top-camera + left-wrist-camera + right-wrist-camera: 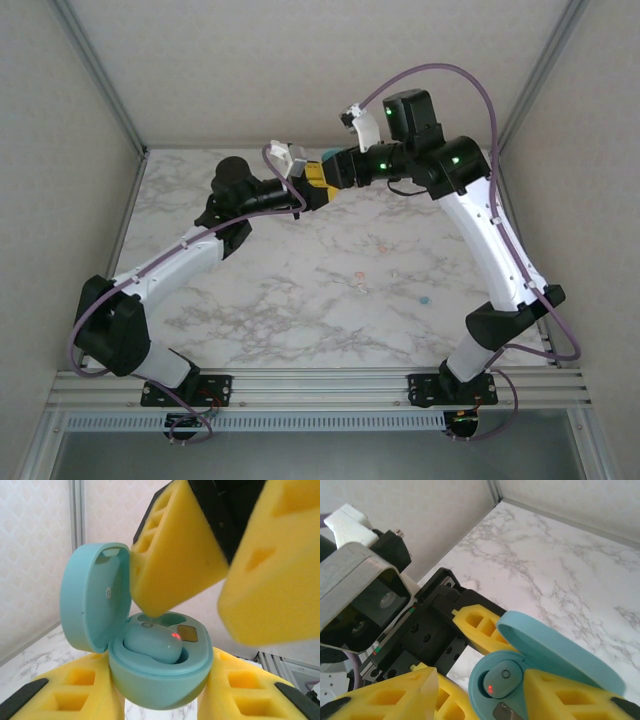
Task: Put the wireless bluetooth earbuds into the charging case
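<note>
- In the top view, your two arms meet in the upper middle of the frame, above the far part of the table (250, 300).
- The left gripper (316, 186) pinches the case (160, 677). In the left wrist view its two yellow fingers (75, 695) press on the lower body of the case from the left and from the right, at the bottom of the frame.
- The case is pale teal and stands open. Its lid (92, 595) is upright on the left side of that frame.
- One teal earbud (152, 647) lies in the case, in the pocket next to the lid. A small red light (176, 636) shines on it.
- The second pocket is behind the earbud; the face of the case, at the right of the earbud, shows a dark metal plate.
- The right gripper (480, 692) has its jaws spread and it holds nothing.
- In the left wrist view, one yellow finger of the right gripper comes down from the top of the frame. Its tip is just above the earbud and close beside the lid; I cannot tell if it touches. The other finger is at the right of the frame, apart from the case.
- In the right wrist view the case sits between the two right fingers, in the lower middle of the frame.
- Some loose earbuds (378, 243), tiny and pinkish, whitish and teal, lie on the table right of the centre in the top view, well apart from both grippers.
</note>
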Robot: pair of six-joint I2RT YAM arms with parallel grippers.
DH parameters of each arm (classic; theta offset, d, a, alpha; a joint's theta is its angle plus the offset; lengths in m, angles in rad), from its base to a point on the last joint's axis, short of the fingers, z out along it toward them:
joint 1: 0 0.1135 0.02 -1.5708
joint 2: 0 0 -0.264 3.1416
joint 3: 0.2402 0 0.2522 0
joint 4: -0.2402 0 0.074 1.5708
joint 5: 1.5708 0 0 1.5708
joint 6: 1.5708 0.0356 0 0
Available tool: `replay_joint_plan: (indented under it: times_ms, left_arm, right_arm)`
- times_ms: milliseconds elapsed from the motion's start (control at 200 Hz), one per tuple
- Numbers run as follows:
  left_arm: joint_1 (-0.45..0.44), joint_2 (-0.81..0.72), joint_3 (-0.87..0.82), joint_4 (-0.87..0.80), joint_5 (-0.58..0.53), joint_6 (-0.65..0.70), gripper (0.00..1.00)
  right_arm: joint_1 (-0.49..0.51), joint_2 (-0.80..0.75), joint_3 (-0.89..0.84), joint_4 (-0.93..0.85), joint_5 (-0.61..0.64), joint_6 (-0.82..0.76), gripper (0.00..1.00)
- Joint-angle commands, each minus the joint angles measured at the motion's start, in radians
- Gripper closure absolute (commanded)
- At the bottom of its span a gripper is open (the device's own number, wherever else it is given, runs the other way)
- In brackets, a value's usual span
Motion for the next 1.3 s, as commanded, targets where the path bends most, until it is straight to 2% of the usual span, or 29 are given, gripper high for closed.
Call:
replay_joint_plan:
  times_ms: [0,190,375,496,631,731,806,891,986,1091,1171,1296]
  left_arm:
    - [0.007,-0.040,0.024,0.013,-0.005,0.025,0.82]
    - [0.006,-0.038,0.024,0.003,-0.023,0.043,0.82]
    - [0.005,-0.046,0.001,-0.045,-0.132,0.125,0.82]
    - [0.005,-0.046,-0.017,-0.067,-0.175,0.179,0.82]
    - [0.007,-0.044,-0.044,-0.047,-0.212,0.171,0.82]
    - [0.007,-0.051,-0.061,-0.034,-0.237,0.156,0.82]
    - [0.007,-0.057,-0.072,-0.031,-0.248,0.148,0.82]
    - [0.007,-0.065,-0.084,-0.029,-0.252,0.142,0.82]
    - [0.006,-0.071,-0.090,-0.032,-0.254,0.140,0.82]
    - [0.007,-0.070,-0.087,-0.034,-0.247,0.136,0.82]
    - [0.007,-0.070,-0.079,-0.045,-0.239,0.136,0.82]
    - [0.006,-0.075,-0.074,-0.055,-0.231,0.135,0.82]
  right_arm:
    - [-0.010,-0.033,-0.009,0.051,0.027,0.038,0.50]
    - [-0.009,-0.038,-0.003,0.045,0.030,0.070,0.49]
    - [-0.008,-0.127,-0.087,0.096,-0.048,0.107,0.49]
    - [-0.017,-0.251,-0.218,0.128,0.053,0.138,0.49]
    - [-0.058,-0.412,-0.397,0.134,0.281,0.231,0.53]
    - [-0.139,-0.522,-0.549,0.069,0.472,0.334,0.56]
    - [-0.237,-0.582,-0.683,-0.010,0.530,0.428,0.55]
    - [-0.356,-0.619,-0.833,-0.071,0.471,0.488,0.55]
    - [-0.434,-0.617,-0.995,-0.063,0.378,0.514,0.52]
    - [-0.472,-0.553,-1.133,0.000,0.298,0.521,0.53]
    - [-0.481,-0.470,-1.167,0.052,0.242,0.496,0.55]
    - [-0.494,-0.347,-1.198,0.129,0.251,0.462,0.55]
